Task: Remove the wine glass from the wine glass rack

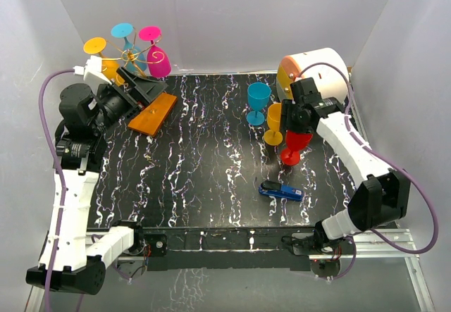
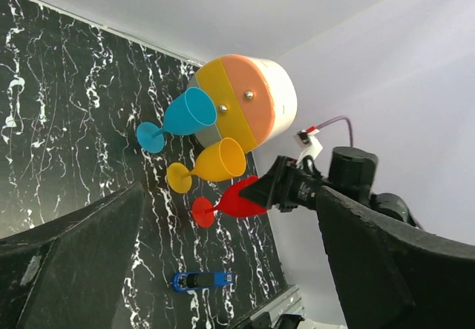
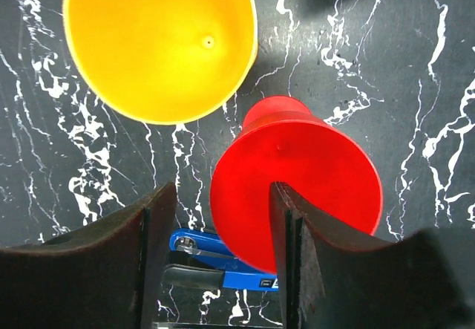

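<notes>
Pointing down, right tool (image 3: pixel 221 195) half-parted astride rim of red glass (image 3: pixel 319 173); left tool (image 2: pixel 230 195) wide.

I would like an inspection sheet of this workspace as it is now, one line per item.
surface: black marbled table, no spill seen
job's things: wine glass rack back left, carrying hanging yellow glass, hanging cyan glass, hanging magenta glass; standing cyan glass, standing yellow glass, red glass at right
clutter: small blue tool; white drum
grippers: left claw open, empty, beside rack; right claw open, astride red glass rim
cables: left purple cable, right purple cable, loose loops
surroundings: white walls
</notes>
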